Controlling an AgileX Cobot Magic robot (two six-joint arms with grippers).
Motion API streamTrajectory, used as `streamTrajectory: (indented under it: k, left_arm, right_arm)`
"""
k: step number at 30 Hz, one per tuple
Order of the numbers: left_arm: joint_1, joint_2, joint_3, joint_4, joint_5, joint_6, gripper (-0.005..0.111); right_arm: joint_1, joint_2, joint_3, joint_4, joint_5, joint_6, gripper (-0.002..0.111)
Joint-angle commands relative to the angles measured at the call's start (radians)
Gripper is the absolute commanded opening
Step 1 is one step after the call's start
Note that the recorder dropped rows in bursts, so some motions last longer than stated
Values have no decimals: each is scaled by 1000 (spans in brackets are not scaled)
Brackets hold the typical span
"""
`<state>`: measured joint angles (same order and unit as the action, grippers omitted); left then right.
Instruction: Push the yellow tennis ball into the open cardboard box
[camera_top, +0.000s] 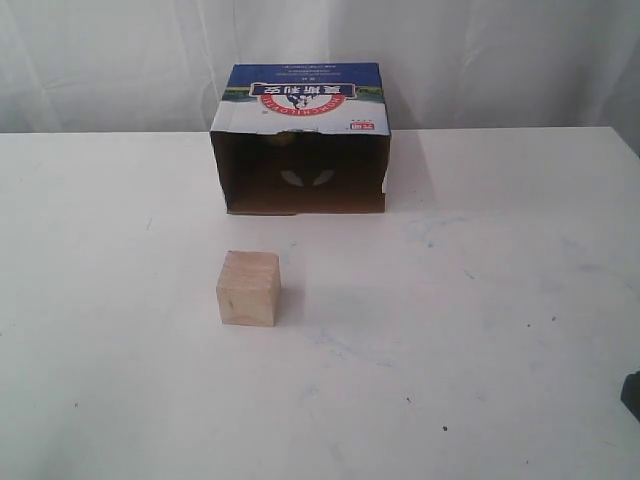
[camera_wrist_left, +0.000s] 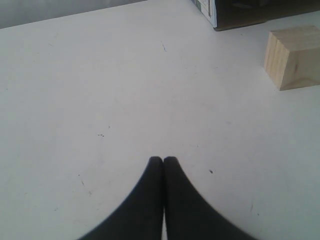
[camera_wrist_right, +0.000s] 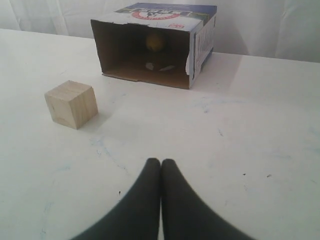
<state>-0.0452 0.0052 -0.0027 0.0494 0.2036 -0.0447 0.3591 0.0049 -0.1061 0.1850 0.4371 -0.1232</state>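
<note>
The yellow tennis ball lies deep inside the open cardboard box, against its dark back wall. The box rests on its side at the back middle of the table, with its opening facing the front and its blue printed side up. In the exterior view the ball is lost in the box's shadow. My right gripper is shut and holds nothing, well in front of the box over bare table. My left gripper is also shut and holds nothing, with a corner of the box far ahead of it.
A pale wooden cube stands on the white table in front of the box's left half, also seen as the cube and the cube. A white curtain hangs behind the table. A dark piece of arm shows at the right edge.
</note>
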Motion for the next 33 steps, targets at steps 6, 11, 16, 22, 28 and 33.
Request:
streamTrajectory:
  k: [6, 11, 16, 22, 28, 33]
  left_arm:
    - [-7, -5, 3, -2, -1, -2, 0]
    - [-7, -5, 3, -2, -1, -2, 0]
    - [-7, -5, 3, -2, -1, -1, 0]
    - [-7, -5, 3, -2, -1, -1, 0]
    - [-7, -5, 3, -2, -1, -3, 0]
    - [-7, -5, 3, -2, -1, -3, 0]
  right_arm:
    - [-7, -5, 50, -5, -61, -12, 0]
    - [-7, -5, 106, -49, -189, -10, 0]
    - [-7, -5, 106, -135, -221, 14, 0]
    - [-7, -5, 106, -198, -216, 117, 0]
    - [-7, -5, 106, -185, -214, 78, 0]
    - [-7, -5, 106, -178, -216, 55, 0]
